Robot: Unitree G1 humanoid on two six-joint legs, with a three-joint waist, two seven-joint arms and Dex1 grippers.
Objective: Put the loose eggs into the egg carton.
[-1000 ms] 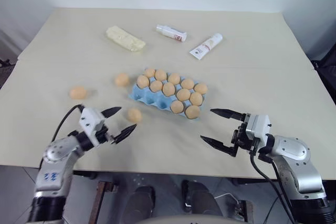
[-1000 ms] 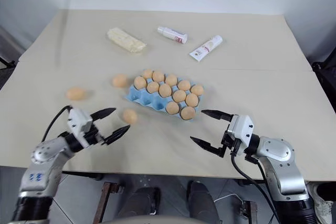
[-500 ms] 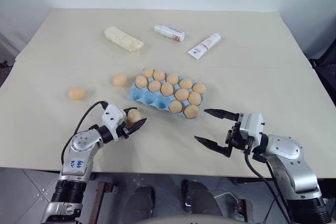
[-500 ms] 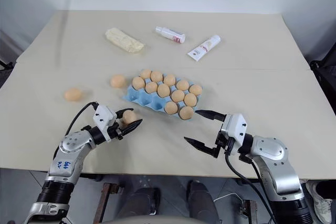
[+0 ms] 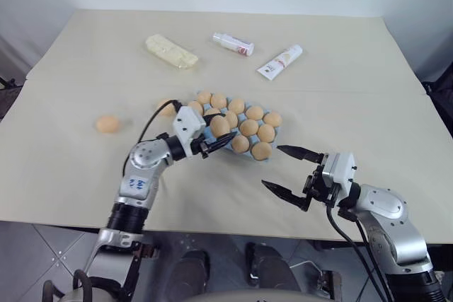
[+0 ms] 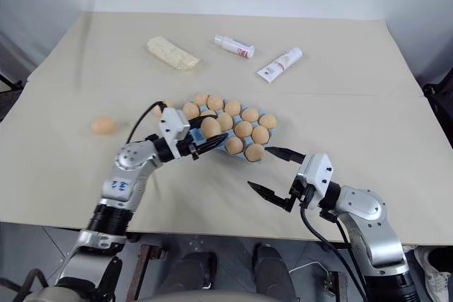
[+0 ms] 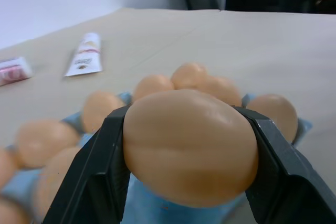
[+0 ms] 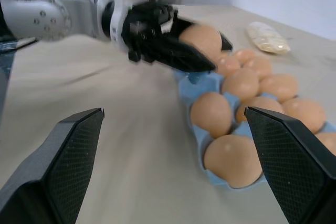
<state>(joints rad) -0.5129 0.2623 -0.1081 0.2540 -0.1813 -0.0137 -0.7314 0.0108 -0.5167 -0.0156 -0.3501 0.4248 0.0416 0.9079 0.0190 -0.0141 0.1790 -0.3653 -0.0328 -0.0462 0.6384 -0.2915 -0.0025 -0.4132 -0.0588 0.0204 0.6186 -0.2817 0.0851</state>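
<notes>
My left gripper (image 5: 216, 136) is shut on a tan-orange egg (image 5: 219, 126) and holds it just above the near-left cups of the light blue egg carton (image 6: 228, 148). The left wrist view shows that egg (image 7: 189, 153) pinched between both black fingers, with the carton's eggs behind it. Several eggs fill most of the carton's cups. One loose egg (image 5: 107, 124) lies on the table far to the left. Another loose egg (image 6: 165, 105) is partly hidden behind the left arm's cable. My right gripper (image 5: 272, 166) stands open and empty to the right of the carton's near corner.
At the back of the table lie a pale yellow wrapped block (image 5: 170, 51), a small white bottle (image 5: 232, 44) and a white tube (image 5: 279, 61). The table's front edge runs just under both arms.
The left gripper closed on the egg that lay near the table's front, lifted it and carried it right and forward over the carton. The right arm stayed put.
</notes>
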